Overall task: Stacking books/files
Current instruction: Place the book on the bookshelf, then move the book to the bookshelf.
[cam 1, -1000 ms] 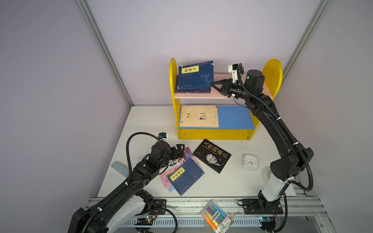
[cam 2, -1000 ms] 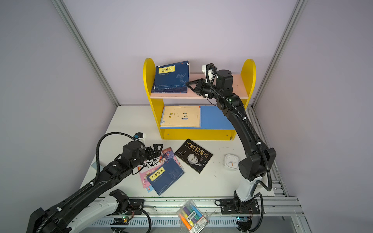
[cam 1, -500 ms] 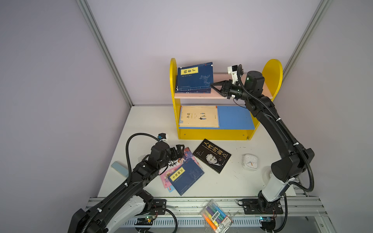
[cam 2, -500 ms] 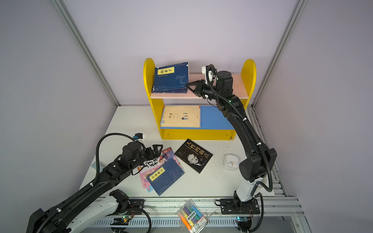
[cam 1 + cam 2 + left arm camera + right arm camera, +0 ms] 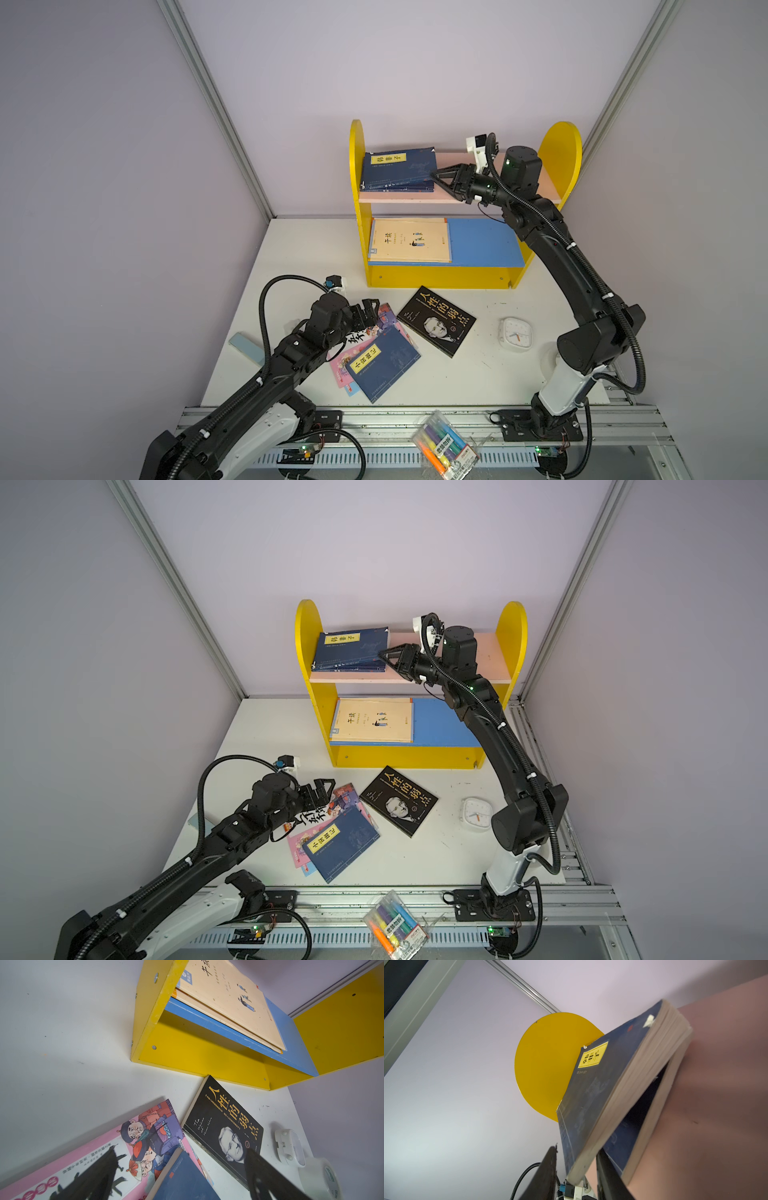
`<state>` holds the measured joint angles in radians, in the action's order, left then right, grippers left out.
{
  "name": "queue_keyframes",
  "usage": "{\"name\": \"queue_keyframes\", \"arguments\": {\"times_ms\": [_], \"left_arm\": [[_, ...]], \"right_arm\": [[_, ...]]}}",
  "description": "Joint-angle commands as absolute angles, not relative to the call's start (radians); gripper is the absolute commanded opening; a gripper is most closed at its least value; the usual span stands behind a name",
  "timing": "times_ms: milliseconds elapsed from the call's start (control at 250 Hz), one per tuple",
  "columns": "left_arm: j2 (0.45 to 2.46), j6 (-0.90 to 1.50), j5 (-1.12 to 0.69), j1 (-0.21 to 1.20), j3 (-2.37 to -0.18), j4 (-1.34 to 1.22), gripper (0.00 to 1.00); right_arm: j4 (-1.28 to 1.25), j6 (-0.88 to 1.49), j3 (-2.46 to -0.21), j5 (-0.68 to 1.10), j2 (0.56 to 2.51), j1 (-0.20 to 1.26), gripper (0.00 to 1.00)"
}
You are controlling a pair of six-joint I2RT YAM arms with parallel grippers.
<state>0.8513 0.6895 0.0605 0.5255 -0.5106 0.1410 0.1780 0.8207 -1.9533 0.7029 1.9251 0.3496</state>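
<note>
Black fingers of the right gripper (image 5: 577, 1151) stand apart, with the near corner of the upper navy book (image 5: 591, 1088) between them. One finger is clear of the cover. The other finger is in the gap under the book, and the corner seems to rest on it, so this is not a firm grip. The book is tilted: its near edge is raised and its far edge is down on the lower navy book (image 5: 623, 1142). Both lie on the pink upper board (image 5: 716, 1084), close to the yellow side panel (image 5: 546, 1064). In both top views the right gripper (image 5: 436, 176) reaches sideways to this pair at the left part of the upper board.

The left gripper (image 5: 180, 1150) has its jaws wide apart and holds nothing. It hangs just above the pink cartoon book (image 5: 83, 1157) on the white table (image 5: 311, 249). A third navy book (image 5: 384, 361) lies across the pink one and covers part of it. Just beside them, but not overlapping, lies the black book (image 5: 436, 320) with a portrait, face up and turned at an angle.

Behind these stands the yellow shelf (image 5: 436, 276). The cream books (image 5: 409, 241) are stacked flat on the left half of its blue lower board (image 5: 482, 243).

Further out on the table, near the base of the right arm, is the white clock (image 5: 515, 336), and the left wrist view shows a tape roll (image 5: 324, 1178) beside it. The marker pack (image 5: 444, 446) lies on the metal rail at the front edge.
</note>
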Motion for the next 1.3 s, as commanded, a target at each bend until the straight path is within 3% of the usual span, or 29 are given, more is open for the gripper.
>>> {"name": "queue_keyframes", "arguments": {"times_ms": [0, 252, 515, 659, 847, 1298], "left_arm": [[0.849, 0.688, 0.062, 0.525, -0.509, 0.137, 0.98], [0.838, 0.686, 0.063, 0.524, -0.509, 0.144, 0.98], [0.837, 0.683, 0.065, 0.523, -0.513, 0.143, 0.98], [0.848, 0.679, 0.062, 0.522, -0.517, 0.138, 0.98], [0.854, 0.681, 0.055, 0.523, -0.518, 0.134, 0.98], [0.854, 0.682, 0.055, 0.517, -0.524, 0.142, 0.98]], "right_arm": [[0.189, 0.794, -1.952, 0.683, 1.922, 0.350, 0.42], [0.296, 0.703, -1.936, 0.680, 1.890, 0.332, 0.54], [0.488, 0.528, -1.937, 0.628, 1.842, 0.316, 0.55], [0.580, 0.341, -1.973, 0.472, 1.802, 0.360, 0.51], [0.634, 0.085, -2.040, 0.206, 1.786, 0.436, 0.54], [0.729, -0.017, -2.200, 0.249, 1.926, 0.447, 0.56]]}}
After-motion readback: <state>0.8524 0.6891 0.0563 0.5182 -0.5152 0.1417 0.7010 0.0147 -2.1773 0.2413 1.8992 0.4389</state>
